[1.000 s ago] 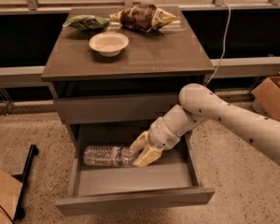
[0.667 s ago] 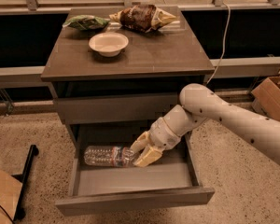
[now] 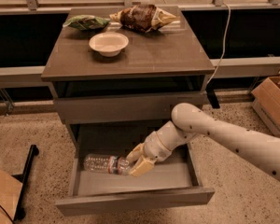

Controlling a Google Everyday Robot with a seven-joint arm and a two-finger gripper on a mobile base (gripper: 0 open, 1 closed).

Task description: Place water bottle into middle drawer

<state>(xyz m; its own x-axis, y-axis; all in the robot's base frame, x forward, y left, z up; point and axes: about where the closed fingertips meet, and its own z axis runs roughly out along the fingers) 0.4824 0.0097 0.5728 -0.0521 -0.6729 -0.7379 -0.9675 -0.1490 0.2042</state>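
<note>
The water bottle is held on its side above the floor of the open middle drawer, towards the left, with its cap end pointing right. My gripper is down inside the drawer at the bottle's cap end. Its two yellowish fingers are closed around that end, and the gripper holds the bottle. The white arm reaches in from the right.
The top drawer front is closed below the tabletop. On top sit a white bowl, a brown snack bag and a green bag. A cardboard box stands at the right, a black stand at the left.
</note>
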